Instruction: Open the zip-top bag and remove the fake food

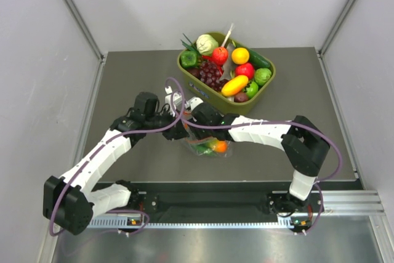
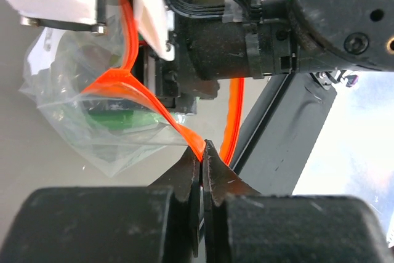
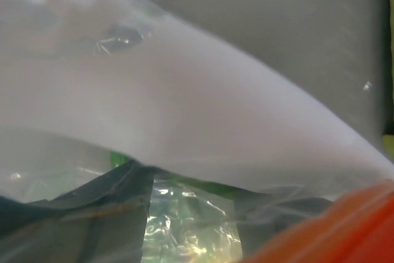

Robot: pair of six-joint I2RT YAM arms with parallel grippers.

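Top external: the zip-top bag [image 1: 206,147], fake food [image 1: 217,146] inside, is at 6 o'clock from the tub [image 1: 258,93]. Left wrist: the left pincer [image 2: 203,150] clamps one lip; the other enters the right pincer [image 2: 120,23]. Right wrist: blurred plastic, so its grip I cannot tell. Opening step, I think; next pull lips apart.

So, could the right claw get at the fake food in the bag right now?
Probably not yet. The right claw sits at the zip-top bag, but film covers its camera and the fake food lies behind it. The left claw only pinches the orange zip strip.
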